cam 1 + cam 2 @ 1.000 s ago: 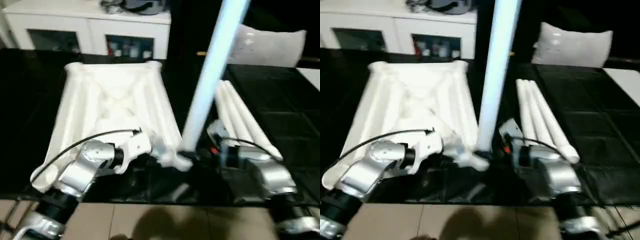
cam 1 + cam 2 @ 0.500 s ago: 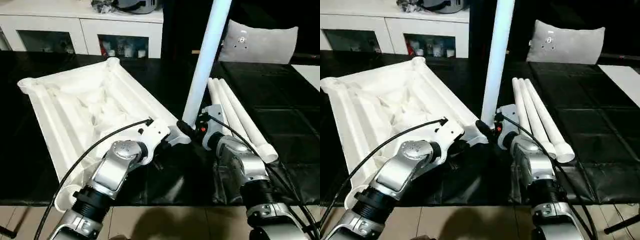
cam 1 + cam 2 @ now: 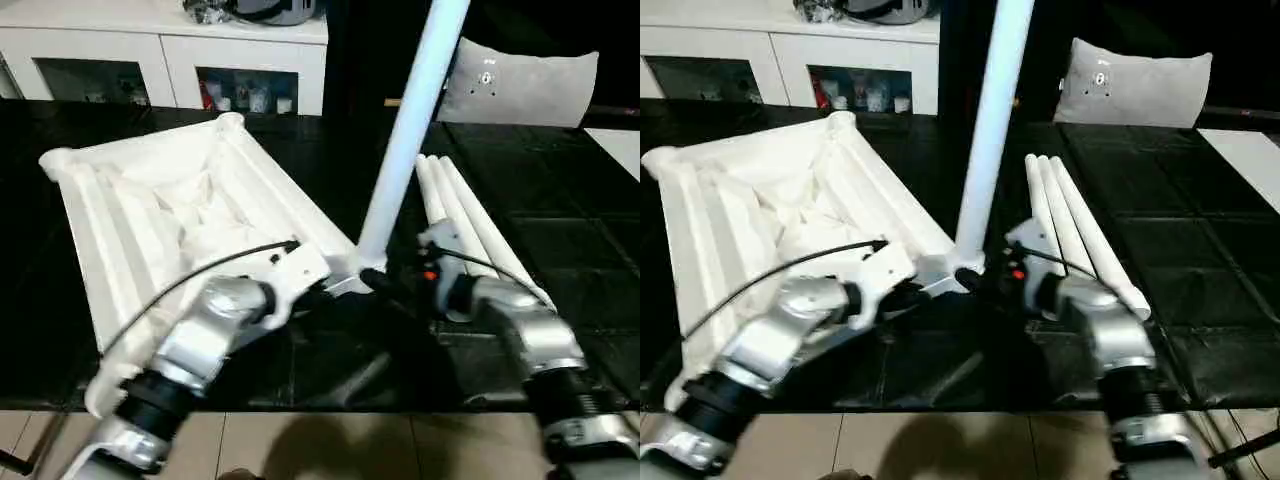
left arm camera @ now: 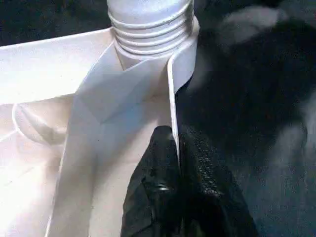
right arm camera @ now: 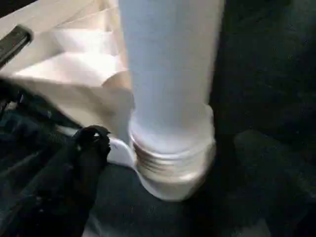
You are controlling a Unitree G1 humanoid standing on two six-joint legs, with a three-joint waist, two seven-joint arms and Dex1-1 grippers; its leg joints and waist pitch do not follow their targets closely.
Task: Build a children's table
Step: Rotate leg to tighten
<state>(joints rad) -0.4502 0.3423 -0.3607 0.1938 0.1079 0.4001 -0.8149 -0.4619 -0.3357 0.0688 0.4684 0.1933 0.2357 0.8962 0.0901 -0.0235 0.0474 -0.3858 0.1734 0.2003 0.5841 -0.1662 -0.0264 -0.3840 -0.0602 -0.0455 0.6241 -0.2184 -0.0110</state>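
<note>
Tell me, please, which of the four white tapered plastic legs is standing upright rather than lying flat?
The white tapered plastic leg standing in the near corner socket of the upturned white ribbed tabletop; the other three legs lie together on the black surface.

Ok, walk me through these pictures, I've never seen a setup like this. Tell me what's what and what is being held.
This is a humanoid robot with two silver arms, each ending in a two-fingered black end effector. Two pictures come from cameras in its head, looking down over the arms; two come from a camera on each wrist.

On the dark surface lies an upside-down white tabletop with a ribbed underside. One white leg stands in its near corner socket, with screw threads showing. Three spare legs lie alongside.

The left end effector is shut on the tabletop's thin rim beside that socket. The right end effector sits at the foot of the standing leg, its fingers spread, gripping nothing. A grey pillow and white cabinets sit behind.
</note>
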